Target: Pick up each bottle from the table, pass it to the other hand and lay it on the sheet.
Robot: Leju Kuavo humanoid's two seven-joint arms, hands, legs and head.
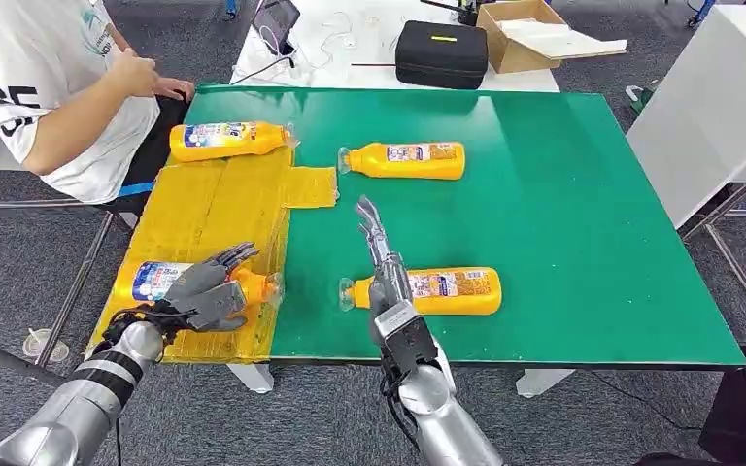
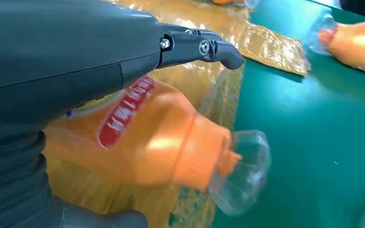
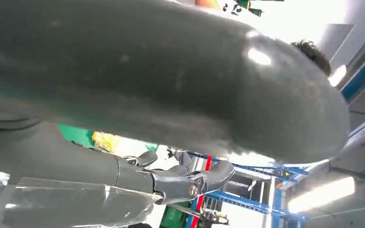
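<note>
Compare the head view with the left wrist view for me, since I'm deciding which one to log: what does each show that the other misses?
Head view alone: the right hand with fingers outstretched over the green table, the near bottle on the table beside its arm, the far bottle at the sheet's back edge, a seated person, and a black case.

Left wrist view alone: the clear cap and red label close up.

Shared: the left hand on the sheet bottle, lying on the yellow sheet.
</note>
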